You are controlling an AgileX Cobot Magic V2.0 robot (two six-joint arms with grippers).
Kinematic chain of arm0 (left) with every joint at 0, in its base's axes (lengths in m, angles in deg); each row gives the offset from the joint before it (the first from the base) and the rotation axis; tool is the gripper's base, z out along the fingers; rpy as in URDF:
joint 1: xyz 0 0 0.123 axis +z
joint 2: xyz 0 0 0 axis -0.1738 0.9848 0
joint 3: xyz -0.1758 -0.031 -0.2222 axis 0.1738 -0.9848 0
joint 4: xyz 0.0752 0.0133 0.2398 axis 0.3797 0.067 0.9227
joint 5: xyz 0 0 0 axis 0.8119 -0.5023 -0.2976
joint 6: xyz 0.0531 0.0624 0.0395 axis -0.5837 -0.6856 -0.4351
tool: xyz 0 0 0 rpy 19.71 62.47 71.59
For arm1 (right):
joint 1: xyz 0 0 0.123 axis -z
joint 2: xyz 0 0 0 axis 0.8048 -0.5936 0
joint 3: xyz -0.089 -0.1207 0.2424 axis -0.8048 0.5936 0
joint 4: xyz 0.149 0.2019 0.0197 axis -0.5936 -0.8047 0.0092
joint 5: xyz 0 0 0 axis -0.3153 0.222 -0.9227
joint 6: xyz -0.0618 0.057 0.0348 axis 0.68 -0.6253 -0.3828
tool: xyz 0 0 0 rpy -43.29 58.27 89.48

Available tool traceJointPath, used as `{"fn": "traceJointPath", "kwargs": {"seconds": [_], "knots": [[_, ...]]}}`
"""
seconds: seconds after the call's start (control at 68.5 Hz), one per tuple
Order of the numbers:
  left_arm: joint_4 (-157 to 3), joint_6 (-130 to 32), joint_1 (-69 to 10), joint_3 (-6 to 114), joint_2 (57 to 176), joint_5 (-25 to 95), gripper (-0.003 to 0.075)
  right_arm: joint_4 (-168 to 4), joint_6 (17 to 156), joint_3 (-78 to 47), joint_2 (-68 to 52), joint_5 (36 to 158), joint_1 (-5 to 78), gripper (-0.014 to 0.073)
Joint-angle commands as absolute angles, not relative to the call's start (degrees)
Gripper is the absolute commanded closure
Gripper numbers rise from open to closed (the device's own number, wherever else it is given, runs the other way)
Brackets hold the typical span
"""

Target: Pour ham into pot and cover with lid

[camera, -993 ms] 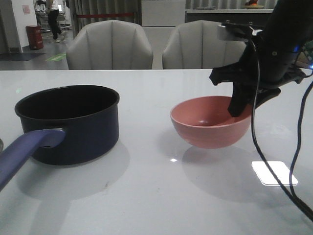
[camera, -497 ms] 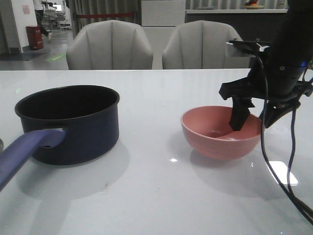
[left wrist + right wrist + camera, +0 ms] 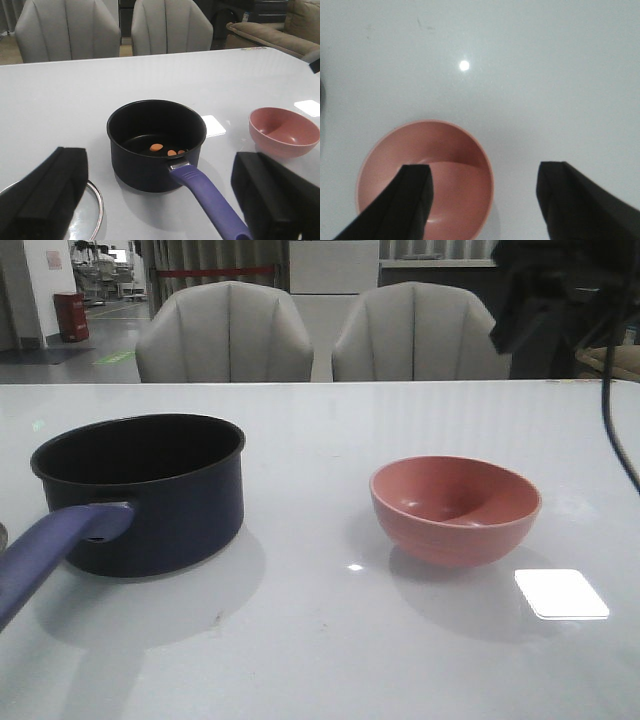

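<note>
Since ham already lies on pot floor, pouring looks done; pink bowl sits upright, empty, on surface, well apart from pot. Right pincer wide open above bowl, gripping nothing. Left pincer spread wide, empty, near pot handle. Lid lies flat just beside pot; covering not yet done.

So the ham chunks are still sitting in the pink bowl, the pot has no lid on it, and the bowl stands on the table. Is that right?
Not quite. The ham lies in the pot, as the left wrist view shows; the pink bowl is empty. The rest holds: the pot is uncovered and the bowl stands on the table.
</note>
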State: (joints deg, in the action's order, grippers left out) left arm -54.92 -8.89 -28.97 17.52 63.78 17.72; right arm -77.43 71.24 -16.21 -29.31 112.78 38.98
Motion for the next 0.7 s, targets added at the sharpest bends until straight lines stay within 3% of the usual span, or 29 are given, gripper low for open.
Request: {"fn": "traceJointPath", "kwargs": {"seconds": [0.0,0.482,0.687], "knots": [[-55.4,-8.9,-29.4,19.1,64.4,22.1,0.0094,-77.1,72.0,-12.9,-20.8,106.4,38.7,0.0049],[-55.4,-8.9,-29.4,19.1,64.4,22.3,0.0094,-77.0,73.0,17.0,16.2,90.9,38.7,0.0049],[-55.4,-8.9,-29.4,19.1,64.4,22.3,0.0094,-77.0,73.0,26.7,34.9,90.2,38.7,0.0049]]}}
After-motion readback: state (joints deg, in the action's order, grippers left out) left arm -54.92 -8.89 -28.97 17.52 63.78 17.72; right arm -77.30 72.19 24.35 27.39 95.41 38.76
